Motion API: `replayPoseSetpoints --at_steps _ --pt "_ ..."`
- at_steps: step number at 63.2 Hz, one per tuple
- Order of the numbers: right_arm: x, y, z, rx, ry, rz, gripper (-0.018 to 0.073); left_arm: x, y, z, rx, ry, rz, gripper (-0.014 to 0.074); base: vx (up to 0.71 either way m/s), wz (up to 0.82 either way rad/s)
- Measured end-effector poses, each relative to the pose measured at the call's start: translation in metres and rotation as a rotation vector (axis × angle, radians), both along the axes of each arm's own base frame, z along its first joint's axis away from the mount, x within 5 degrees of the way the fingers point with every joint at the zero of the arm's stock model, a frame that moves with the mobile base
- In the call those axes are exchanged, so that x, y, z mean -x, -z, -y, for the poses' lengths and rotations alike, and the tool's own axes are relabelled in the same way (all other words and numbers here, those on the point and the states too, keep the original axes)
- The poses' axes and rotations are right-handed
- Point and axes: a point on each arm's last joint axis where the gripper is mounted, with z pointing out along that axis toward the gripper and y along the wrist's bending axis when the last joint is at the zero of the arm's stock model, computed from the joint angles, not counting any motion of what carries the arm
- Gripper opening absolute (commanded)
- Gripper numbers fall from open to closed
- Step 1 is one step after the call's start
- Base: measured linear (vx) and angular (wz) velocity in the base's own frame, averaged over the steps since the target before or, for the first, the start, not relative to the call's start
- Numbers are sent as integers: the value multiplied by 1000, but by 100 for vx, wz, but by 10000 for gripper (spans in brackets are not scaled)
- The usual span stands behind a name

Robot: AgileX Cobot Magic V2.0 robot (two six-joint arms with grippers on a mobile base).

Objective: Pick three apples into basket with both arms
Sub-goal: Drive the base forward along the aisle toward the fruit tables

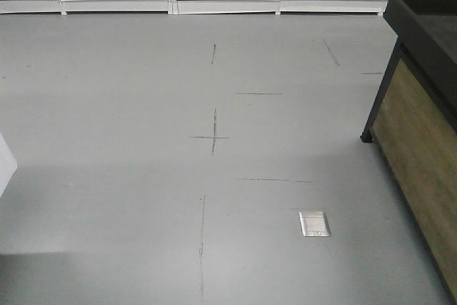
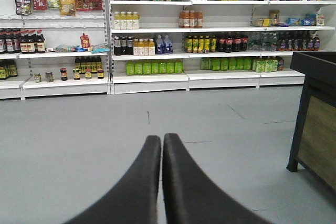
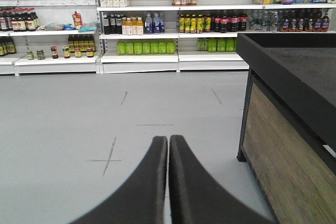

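Shelves [image 2: 152, 78] face left pincer [image 2: 161, 139] and right pincer [image 3: 168, 140], both closed.

**Colours and Patterns**

Floor [image 1: 107, 141]: plain grey, marked with thin dark lines and crosses.
Floor plate [image 1: 314, 223]: silver metal.
Shelves [image 2: 149, 80]: white.
Bottom-shelf bottles [image 2: 153, 67]: a row of uniform green.
Counter [image 3: 294, 77]: black top and frame.
The side panel [image 3: 283, 156] is brown wood grain.
Left gripper [image 2: 161, 142] and right gripper [image 3: 168, 141]: plain black.
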Motion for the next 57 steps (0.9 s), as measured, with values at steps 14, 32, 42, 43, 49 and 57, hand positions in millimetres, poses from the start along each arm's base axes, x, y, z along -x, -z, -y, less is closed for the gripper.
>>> replayPoseSetpoints --at_steps 14,32,42,43,49,57 --pt "0 0 0 0 0 0 -9 0 0 0 0 0 0 -6 22 -6" --pt "0 0 0 0 0 0 -9 0 0 0 0 0 0 -6 21 -7" --pt "0 0 0 0 0 0 -9 0 0 0 0 0 0 -6 18 -7" --pt "0 0 0 0 0 0 -9 0 0 0 0 0 0 -6 17 -8" --pt "0 0 0 0 0 0 -9 0 0 0 0 0 0 -6 17 -9" --pt "0 0 0 0 0 0 -9 0 0 0 0 0 0 -6 15 -13"
